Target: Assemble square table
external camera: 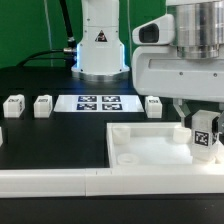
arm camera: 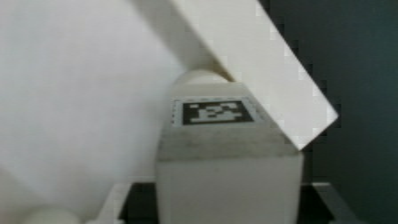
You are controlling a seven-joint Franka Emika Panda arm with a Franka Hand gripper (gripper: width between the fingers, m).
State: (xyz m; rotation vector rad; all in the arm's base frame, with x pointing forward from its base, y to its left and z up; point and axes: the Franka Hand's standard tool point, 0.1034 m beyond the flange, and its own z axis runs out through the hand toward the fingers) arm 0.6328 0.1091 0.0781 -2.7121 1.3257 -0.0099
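Observation:
The square table slab [external camera: 150, 150] lies at the exterior view's right, white with raised rims. My gripper [external camera: 205, 142] is shut on a white leg block [external camera: 205, 133] with a black-and-white tag, held upright over the slab's right part. In the wrist view the leg block [arm camera: 222, 165] fills the space between the dark fingers [arm camera: 143, 198], with the slab's surface [arm camera: 71, 90] and a raised rim [arm camera: 258, 60] behind it. Three more leg blocks [external camera: 13, 105] [external camera: 43, 104] [external camera: 153, 104] lie on the black table in a row.
The marker board [external camera: 98, 102] lies between the loose leg blocks, in front of the robot base [external camera: 98, 45]. The long white border wall [external camera: 55, 182] runs along the front edge, against the slab's near side.

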